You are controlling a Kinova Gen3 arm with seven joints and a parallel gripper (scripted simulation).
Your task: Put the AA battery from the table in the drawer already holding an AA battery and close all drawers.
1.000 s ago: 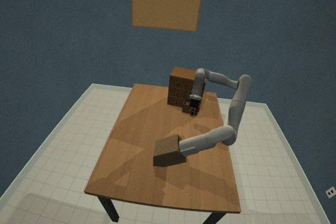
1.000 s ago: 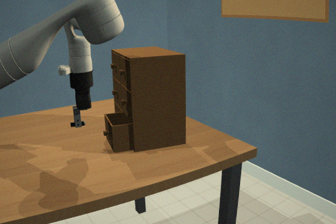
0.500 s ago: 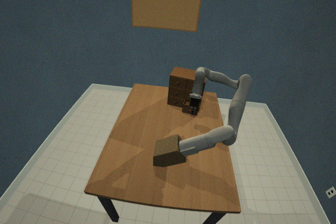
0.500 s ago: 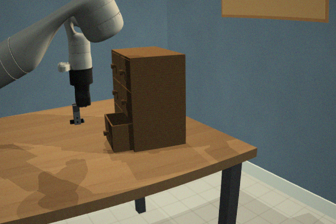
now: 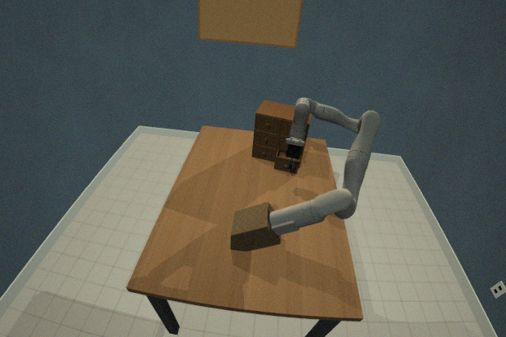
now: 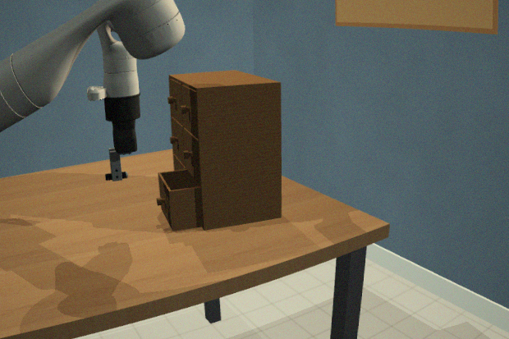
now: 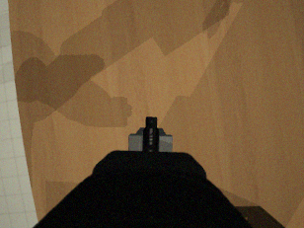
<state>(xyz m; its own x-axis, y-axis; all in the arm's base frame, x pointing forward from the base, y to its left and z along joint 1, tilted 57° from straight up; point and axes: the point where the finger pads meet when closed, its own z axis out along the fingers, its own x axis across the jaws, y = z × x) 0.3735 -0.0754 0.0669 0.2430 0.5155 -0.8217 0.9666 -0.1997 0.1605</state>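
Top view: the wooden counter (image 5: 220, 185) (image 6: 308, 234) (image 7: 266, 122) carries everything, with the grey jointed arm (image 5: 360, 161) (image 6: 152, 18) arching over its right side. Near the far end of the counter stands the upright wooden chest (image 5: 276, 109) (image 6: 242, 153), its six drawers set in two columns of three. Five are pushed in or nearly so; the open bottom drawer (image 5: 281, 164) (image 6: 183, 207), on the right as the top view sees the chest, juts from the front. Its inside is too dark to tell what lies there. The black hand (image 5: 290, 166) (image 6: 116, 178) (image 7: 150, 136) points downward in front of the chest, its fingers apart from that drawer in the exterior view. They are closed on the dark AA battery (image 6: 124, 176) (image 7: 151, 124), which lies crosswise at the fingertips, poking out on both sides, held above the counter.
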